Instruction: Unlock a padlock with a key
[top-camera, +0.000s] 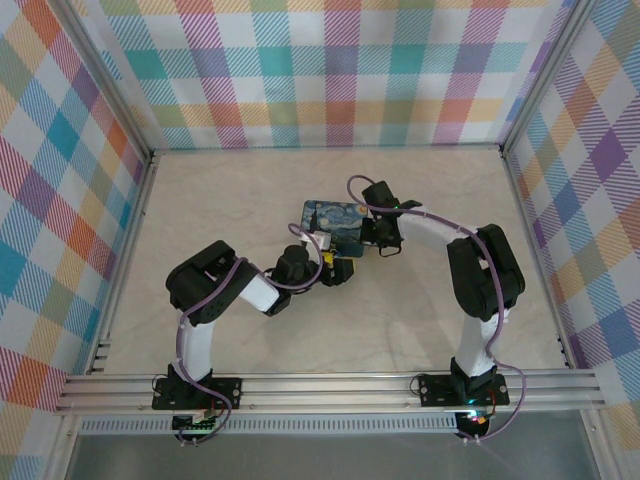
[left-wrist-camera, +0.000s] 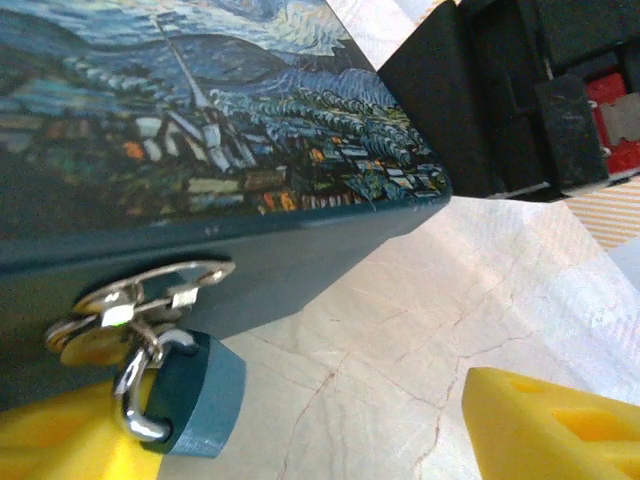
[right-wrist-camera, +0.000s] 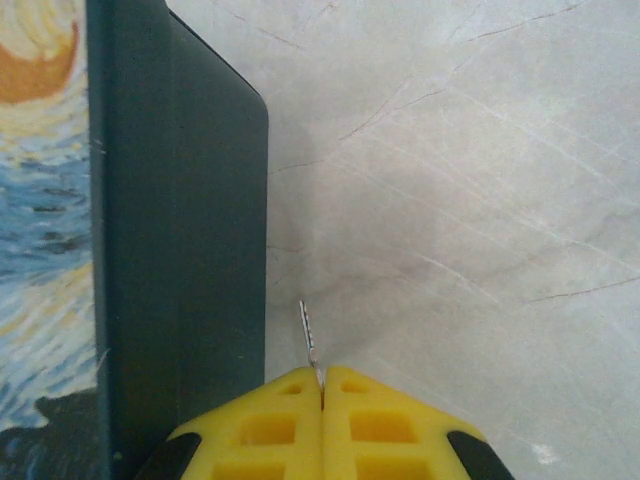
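Peeking from the pinched right hand, a thin key, mostly hidden.

The lower end of the key is buried between the pressed-together fingertips of the right gripper, and its teeth are too small to read. The box runs off the left, top and bottom edges there. In the left wrist view the padlock covers part of one finger of the left gripper, both fingers are cut by the bottom edge, and the keyhole cannot be made out.
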